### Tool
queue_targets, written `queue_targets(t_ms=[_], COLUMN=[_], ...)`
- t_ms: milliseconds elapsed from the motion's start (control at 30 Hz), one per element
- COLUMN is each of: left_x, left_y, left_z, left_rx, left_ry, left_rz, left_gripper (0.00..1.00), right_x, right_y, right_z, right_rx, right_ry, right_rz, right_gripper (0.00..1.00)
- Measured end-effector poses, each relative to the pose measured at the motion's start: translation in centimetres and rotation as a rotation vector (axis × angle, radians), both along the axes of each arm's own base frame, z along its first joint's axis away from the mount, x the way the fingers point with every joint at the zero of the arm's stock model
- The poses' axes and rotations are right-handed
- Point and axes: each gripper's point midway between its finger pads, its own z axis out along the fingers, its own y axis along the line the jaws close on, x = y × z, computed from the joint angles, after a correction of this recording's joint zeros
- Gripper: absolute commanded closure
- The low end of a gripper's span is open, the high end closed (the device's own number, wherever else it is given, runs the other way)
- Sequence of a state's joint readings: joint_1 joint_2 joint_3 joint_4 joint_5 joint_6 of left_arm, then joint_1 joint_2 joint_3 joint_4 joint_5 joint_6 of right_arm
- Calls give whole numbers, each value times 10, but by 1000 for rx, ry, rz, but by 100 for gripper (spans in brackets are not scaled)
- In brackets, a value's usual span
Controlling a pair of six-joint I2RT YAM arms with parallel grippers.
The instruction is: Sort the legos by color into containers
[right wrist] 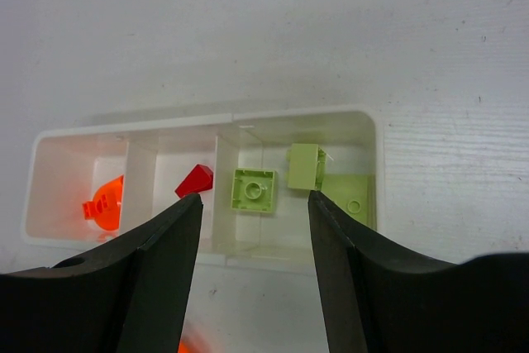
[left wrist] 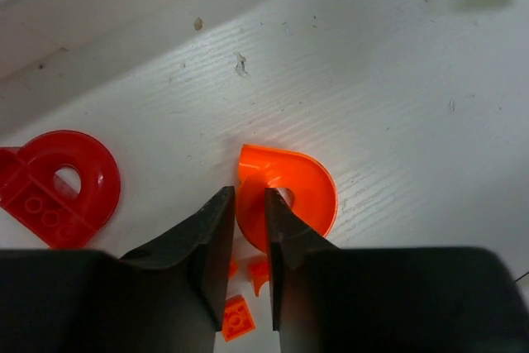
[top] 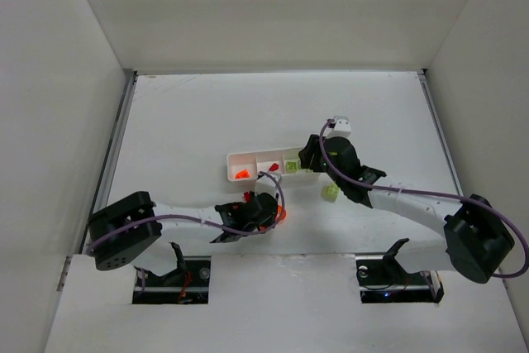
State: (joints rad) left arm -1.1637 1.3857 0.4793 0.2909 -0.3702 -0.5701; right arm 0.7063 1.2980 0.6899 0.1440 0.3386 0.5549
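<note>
Tray (right wrist: pixel 70 163): long, shallow, white; thin dividers split it into three square compartments; it lies mid-table (top: pixel 190 121), just ahead of both arms
Left compartment: one bright orange lego (right wrist: pixel 106 202), partly hidden behind a divider
Middle compartment: one small red wedge (right wrist: pixel 196 180)
Right compartment: three pale yellow-green legos; a square plate (right wrist: pixel 254 190) with one round stud, a small block (right wrist: pixel 306 167), and a flat plate (right wrist: pixel 355 196) against the end wall
Loose on the table: an orange round piece (left wrist: pixel 297 192) with a hole; a red round piece (left wrist: pixel 58 188) with a hole and a studded tab, near it but apart; two tiny orange bits (left wrist: pixel 235 318) under the left pincer; a yellow-green brick (top: pixel 330 193) near the tray's right end
Left pincer (left wrist: pixel 248 193): clamped on the rim of the orange round piece, low over the table
Right pincer (right wrist: pixel 254 197): fingers wide apart, nothing between them; it hovers over the tray's right end
</note>
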Motion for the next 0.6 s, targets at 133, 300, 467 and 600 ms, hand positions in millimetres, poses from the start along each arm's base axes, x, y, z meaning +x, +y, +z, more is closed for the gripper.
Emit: queue_targets(t_ms=[133, 300, 467, 600], left_x=[3, 2, 18, 52], left_y=[-7, -12, -7, 21], left_z=[3, 23, 91, 125], left_rx=[-38, -90, -266, -337], left_ry=[-5, -32, -141, -224], left_rz=[6, 0, 60, 196], left_gripper=[93, 94, 93, 92], right_x=[-1, -1, 2, 2], right_y=[0, -6, -9, -8], right_z=[0, 2, 2, 3], right_rx=[3, 21, 37, 44], right_ry=[0, -5, -8, -12], right_rz=[2, -12, -29, -28], right_gripper=[40, 40, 40, 40])
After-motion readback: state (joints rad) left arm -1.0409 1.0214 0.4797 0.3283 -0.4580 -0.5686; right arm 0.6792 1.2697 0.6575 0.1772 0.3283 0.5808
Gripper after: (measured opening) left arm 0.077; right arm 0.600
